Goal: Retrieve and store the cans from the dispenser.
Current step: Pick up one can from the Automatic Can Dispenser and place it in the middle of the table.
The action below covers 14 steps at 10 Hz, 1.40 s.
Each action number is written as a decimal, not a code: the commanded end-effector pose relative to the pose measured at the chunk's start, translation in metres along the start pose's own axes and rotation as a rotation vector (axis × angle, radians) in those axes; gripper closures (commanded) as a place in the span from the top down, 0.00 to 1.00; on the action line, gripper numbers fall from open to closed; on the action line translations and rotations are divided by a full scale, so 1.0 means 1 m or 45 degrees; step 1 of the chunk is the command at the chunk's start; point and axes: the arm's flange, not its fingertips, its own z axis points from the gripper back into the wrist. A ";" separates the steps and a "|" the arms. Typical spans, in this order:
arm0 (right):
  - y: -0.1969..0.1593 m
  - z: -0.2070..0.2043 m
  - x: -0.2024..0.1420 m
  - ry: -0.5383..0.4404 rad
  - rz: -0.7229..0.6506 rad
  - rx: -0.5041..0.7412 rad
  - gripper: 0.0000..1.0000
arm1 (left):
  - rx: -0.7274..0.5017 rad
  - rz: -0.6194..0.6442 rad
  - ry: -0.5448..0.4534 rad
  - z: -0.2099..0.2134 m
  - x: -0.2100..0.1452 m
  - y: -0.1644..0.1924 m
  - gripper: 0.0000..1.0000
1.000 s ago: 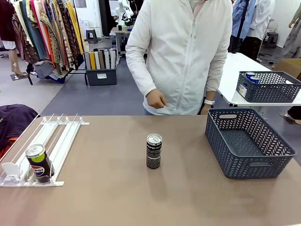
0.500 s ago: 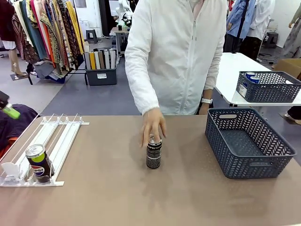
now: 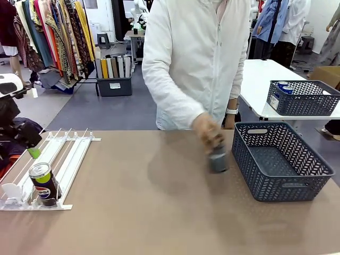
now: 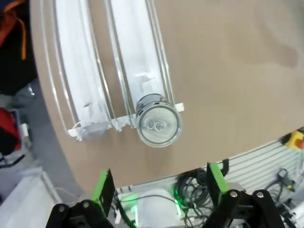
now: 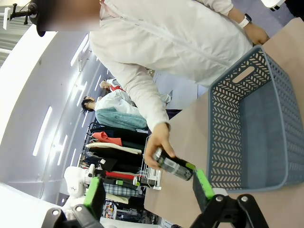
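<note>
My left gripper [image 4: 158, 186] hangs with its fingers spread. The Pepsi can [image 4: 158, 124] stands at twelve o'clock, at the dispenser's [image 4: 130, 57] stopper end. I should move forward over the can while descending, centre it, then squeeze gently.

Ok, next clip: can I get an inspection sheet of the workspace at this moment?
Surface: brown table, no spills seen.
Job's things: dispenser at the table's left; Pepsi can upright at its lower stopper. Dark can in the person's hand, beside the grey basket; no can seen inside it.
Clutter: nothing seen.
Grippers: left gripper near the Pepsi can, jaws open; right gripper jaws open, holding nothing.
Cables: bundle below the table's near edge.
Surroundings: second basket on a white table, clothes rack, people behind.
</note>
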 end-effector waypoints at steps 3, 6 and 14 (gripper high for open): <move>0.003 -0.002 0.003 -0.026 0.007 0.033 1.00 | -0.031 0.002 -0.012 0.004 0.000 0.005 1.00; 0.003 -0.002 0.003 -0.026 0.007 0.033 1.00 | -0.070 0.017 0.017 -0.024 0.018 -0.009 1.00; 0.003 -0.002 0.003 -0.026 0.007 0.033 1.00 | 0.012 0.074 0.263 -0.093 0.033 -0.004 1.00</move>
